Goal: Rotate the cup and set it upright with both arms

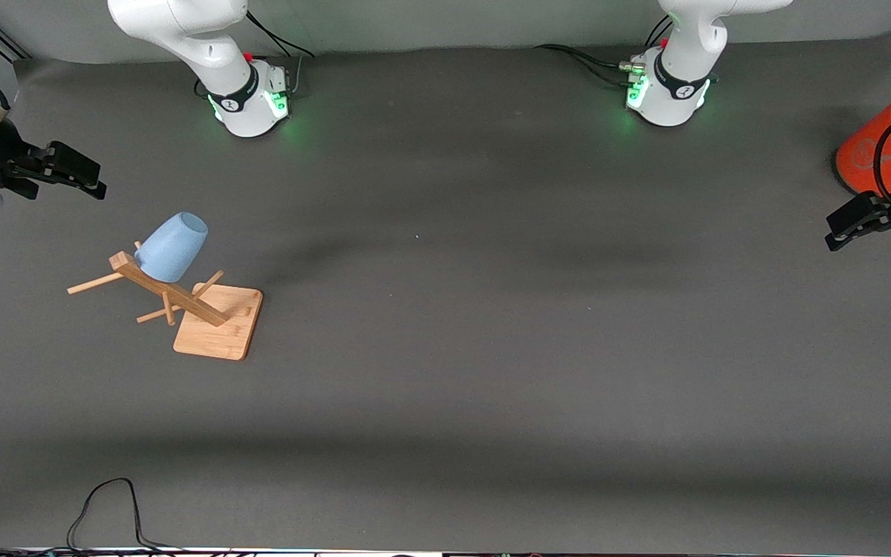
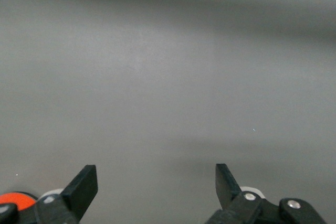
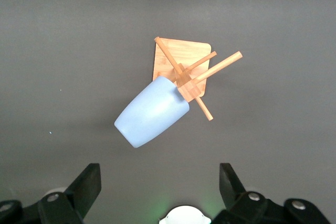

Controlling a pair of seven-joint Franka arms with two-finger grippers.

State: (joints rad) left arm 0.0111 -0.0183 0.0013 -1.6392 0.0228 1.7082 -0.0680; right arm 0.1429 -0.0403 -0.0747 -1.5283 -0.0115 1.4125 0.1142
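The light blue cup (image 1: 171, 247) hangs mouth-down and tilted on a peg of a wooden rack (image 1: 213, 336), toward the right arm's end of the table. The right wrist view shows the cup (image 3: 152, 111) and the rack (image 3: 181, 56) from above. My right gripper (image 1: 86, 179) is open and empty in the air over the table's edge at that end, apart from the cup; in its own view (image 3: 158, 179) the jaws stand wide. My left gripper (image 1: 840, 230) is open and empty over the table's other end, and its view (image 2: 155, 179) shows bare mat.
An orange canister with a grey lid (image 1: 879, 147) stands at the left arm's end, beside the left gripper; a sliver shows in the left wrist view (image 2: 13, 199). A black cable (image 1: 105, 503) loops at the table's edge nearest the front camera. The dark mat (image 1: 492, 309) covers the table.
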